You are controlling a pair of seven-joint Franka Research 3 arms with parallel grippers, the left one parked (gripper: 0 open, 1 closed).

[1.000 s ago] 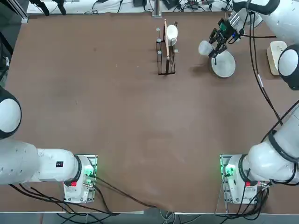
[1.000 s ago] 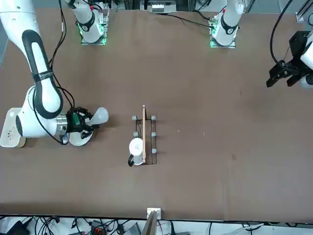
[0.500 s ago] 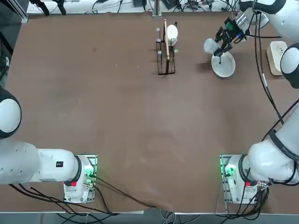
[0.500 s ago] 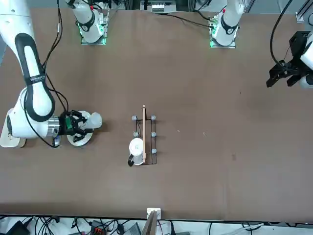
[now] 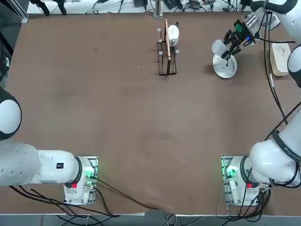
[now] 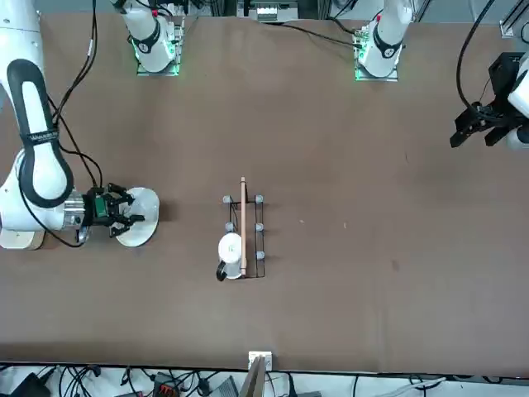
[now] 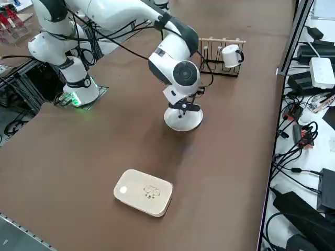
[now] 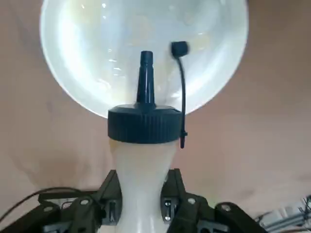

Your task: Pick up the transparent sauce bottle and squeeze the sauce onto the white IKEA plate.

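Observation:
The transparent sauce bottle (image 8: 141,167) is pale and translucent with a dark blue cap (image 8: 145,125). My right gripper (image 8: 141,190) is shut on its body. The nozzle points down at the white IKEA plate (image 8: 82,58), and the small tethered lid hangs beside the nozzle. In the top view the gripper (image 5: 226,48) holds the bottle (image 5: 218,47) over the far left part of the plate (image 5: 225,70) at the table's far right. The front view has the gripper (image 6: 124,213) right over the plate (image 6: 139,236). In the right side view the wrist covers the bottle above the plate (image 7: 175,124).
A wire rack (image 5: 167,52) holding a wooden stick and a small white round piece stands left of the plate. A cream rounded block (image 5: 280,54) lies near the table's right edge, also seen close up in the right side view as the cream block (image 7: 144,192).
My right gripper has carried the bottle to the robot's right, from beside the plate's left edge to over the plate. The grip has stayed shut.

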